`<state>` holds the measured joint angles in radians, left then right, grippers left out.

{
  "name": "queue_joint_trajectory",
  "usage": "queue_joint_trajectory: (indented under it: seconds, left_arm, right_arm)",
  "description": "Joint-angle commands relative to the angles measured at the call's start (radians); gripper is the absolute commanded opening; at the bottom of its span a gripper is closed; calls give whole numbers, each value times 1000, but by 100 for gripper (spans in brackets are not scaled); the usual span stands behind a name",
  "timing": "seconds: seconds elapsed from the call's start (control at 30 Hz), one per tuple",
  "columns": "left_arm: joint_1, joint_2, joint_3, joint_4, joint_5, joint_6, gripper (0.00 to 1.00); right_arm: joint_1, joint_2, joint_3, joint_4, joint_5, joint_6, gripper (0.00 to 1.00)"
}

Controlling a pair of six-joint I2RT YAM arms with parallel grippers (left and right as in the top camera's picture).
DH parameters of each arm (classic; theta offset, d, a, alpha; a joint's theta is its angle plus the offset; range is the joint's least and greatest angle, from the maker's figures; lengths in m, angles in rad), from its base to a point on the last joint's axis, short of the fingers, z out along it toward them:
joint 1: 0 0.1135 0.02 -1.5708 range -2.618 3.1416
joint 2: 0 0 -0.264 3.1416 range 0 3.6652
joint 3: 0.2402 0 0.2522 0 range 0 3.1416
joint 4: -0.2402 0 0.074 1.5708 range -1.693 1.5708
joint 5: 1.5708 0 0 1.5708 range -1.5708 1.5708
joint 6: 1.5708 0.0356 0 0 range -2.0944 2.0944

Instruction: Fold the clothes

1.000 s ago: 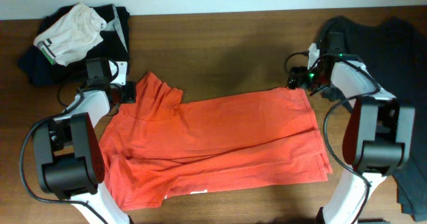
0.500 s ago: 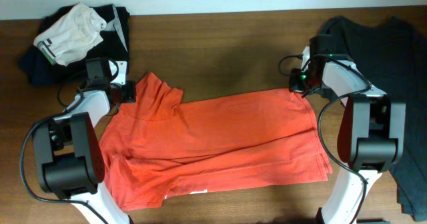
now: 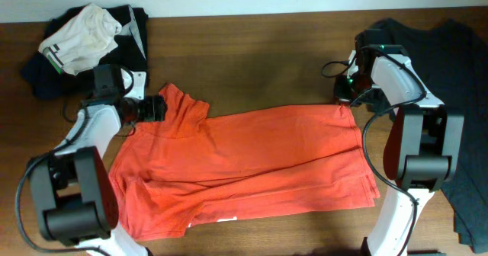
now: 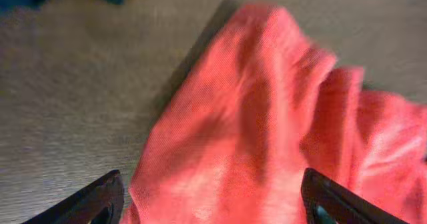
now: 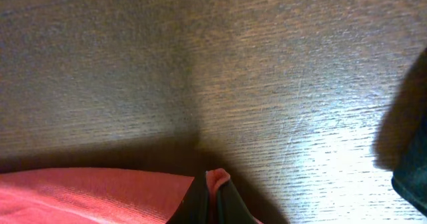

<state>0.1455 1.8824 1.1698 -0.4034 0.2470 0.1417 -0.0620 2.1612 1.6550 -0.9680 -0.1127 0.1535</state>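
1. The red-orange T-shirt (image 3: 244, 157) lies spread across the middle of the tabletop (image 3: 259, 50). Its near part is doubled in layers and a sleeve is bunched up at the far-left corner.
2. The right end effector (image 5: 213, 194) is closed on the shirt's far-right corner. Its wrist view shows a small nip of red fabric caught between the fingers.
3. The left end effector (image 4: 210, 197) is open, with its fingers wide apart over the bunched far-left corner, and it grips nothing.
4. The step in hand looks like taking hold of the far edge at both corners, ready for a fold. The right side has its hold and the left does not yet.
5. The next move likely calls for the left arm to settle onto the bunched cloth and close on that corner. Both arms would then lift evenly, so the edge stays taut and carries over without dragging the layers beneath.
6. No container is in view. The pile of garments (image 3: 76, 39) at far left and the dark grey T-shirt (image 3: 457, 50) at right lie directly on the tabletop, both apart from the red shirt.
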Motion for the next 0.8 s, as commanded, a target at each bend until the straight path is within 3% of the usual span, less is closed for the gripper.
queue_joint_trajectory:
  seconds: [0.0, 0.13, 0.17, 0.23, 0.27, 0.3, 0.43, 0.77]
  left_arm:
    - [-3, 78, -3, 25, -137, 21, 85]
    - [14, 143, -3, 72, -166, 47, 84]
    - [18, 152, -3, 76, -166, 47, 77]
    - [17, 168, -3, 77, -165, 47, 54]
    - [17, 174, -3, 76, -164, 47, 34]
    - [16, 175, -3, 77, -156, 47, 3]
    - [16, 132, 10, 35, -104, -13, 0]
    - [16, -454, 26, -470, -53, -155, 0]
  right_arm:
    - [-3, 5, 15, -9, 13, 5, 4]
    - [-3, 5, 15, -8, 13, 4, 4]
    - [-3, 5, 15, -8, 13, 4, 4]
    - [-3, 5, 15, -5, 13, 5, 4]
    - [-3, 5, 15, -5, 13, 5, 4]
    - [-3, 5, 15, -6, 12, 6, 4]
    - [-6, -40, 16, -31, 13, 21, 4]
    - [-25, -160, 16, -177, 19, 21, 4]
